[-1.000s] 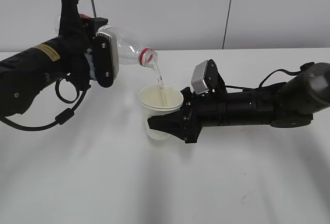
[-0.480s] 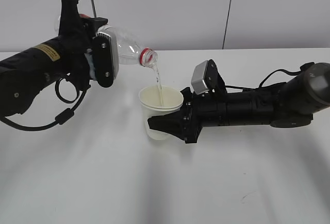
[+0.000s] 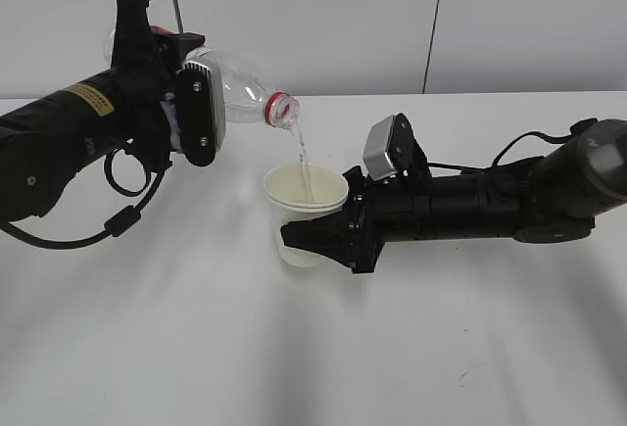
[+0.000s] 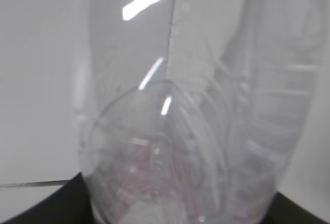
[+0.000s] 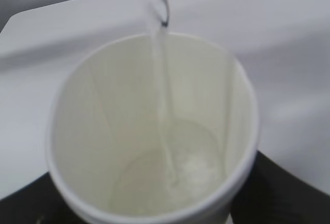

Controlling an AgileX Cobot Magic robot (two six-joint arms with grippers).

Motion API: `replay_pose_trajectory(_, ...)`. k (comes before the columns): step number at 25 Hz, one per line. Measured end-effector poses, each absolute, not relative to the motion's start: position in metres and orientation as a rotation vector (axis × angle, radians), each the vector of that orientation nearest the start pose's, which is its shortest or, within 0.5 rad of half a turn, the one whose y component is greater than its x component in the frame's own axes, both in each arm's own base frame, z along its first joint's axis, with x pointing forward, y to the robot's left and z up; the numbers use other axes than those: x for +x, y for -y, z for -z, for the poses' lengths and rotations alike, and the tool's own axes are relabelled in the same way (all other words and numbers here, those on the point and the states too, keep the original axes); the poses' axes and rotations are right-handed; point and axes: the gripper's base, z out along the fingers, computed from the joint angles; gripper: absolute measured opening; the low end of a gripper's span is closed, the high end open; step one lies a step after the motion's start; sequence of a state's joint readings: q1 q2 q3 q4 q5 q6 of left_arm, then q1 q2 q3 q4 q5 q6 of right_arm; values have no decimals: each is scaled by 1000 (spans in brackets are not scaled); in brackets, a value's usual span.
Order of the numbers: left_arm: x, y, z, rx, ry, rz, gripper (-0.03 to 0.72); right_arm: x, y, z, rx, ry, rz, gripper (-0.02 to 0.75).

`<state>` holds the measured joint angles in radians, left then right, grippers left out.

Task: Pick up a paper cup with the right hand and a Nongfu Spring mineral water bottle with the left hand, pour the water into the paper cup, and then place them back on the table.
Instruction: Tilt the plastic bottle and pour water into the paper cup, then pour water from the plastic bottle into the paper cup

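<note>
My left gripper [image 3: 196,113] is shut on the clear Nongfu Spring bottle [image 3: 240,88], held tilted with its red-ringed mouth down to the right. In the left wrist view the bottle [image 4: 180,131] fills the frame, blurred. A thin stream of water [image 3: 304,157] falls from the mouth into the white paper cup [image 3: 304,206]. My right gripper [image 3: 318,240] is shut on the cup's lower wall and holds it upright a little above the table [image 3: 294,348]. In the right wrist view the cup [image 5: 103,147] has a shallow pool of water [image 5: 175,177] at its bottom, with the stream [image 5: 162,105] entering it.
A grey wall with a dark vertical seam [image 3: 436,15] stands behind the table's far edge. A small dark scuff [image 3: 460,375] marks the tabletop at the front right. Black cables trail from both arms.
Both arms hold still. The water keeps streaming from the bottle into the cup.
</note>
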<state>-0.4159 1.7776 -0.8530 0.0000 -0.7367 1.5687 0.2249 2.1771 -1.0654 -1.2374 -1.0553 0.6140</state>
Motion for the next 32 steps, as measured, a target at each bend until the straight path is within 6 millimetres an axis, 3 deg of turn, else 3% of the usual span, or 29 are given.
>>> replay_pose_trajectory(32, 340, 147, -212, 1429, -992, -864, 356, 361, -159, -105, -1084, -1629, -906, 482)
